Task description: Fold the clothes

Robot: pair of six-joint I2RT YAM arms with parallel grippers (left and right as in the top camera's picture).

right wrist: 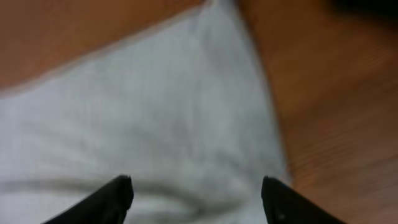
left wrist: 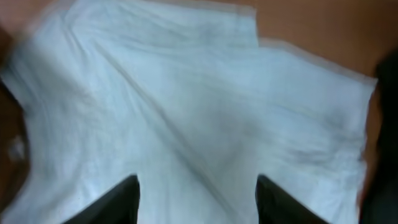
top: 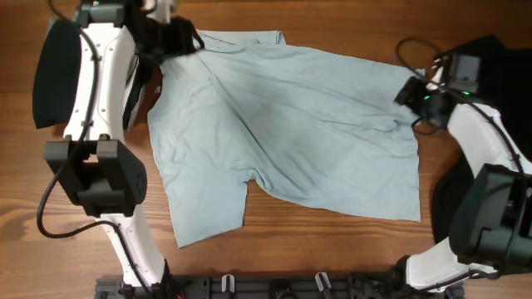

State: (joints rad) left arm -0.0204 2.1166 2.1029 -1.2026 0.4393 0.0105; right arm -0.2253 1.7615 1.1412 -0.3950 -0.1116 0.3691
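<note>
T-shirt (top: 283, 133) lies beneath left end effector (left wrist: 198, 186) and right end effector (right wrist: 198, 190), both released.

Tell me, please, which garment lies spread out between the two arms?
The pale blue T-shirt, laid open across the table; the black garment is bunched at the right edge.

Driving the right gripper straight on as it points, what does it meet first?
Probably the light-blue T-shirt: cloth fills the view ahead of the open right gripper, wood table only to one side; depth is unclear.
</note>
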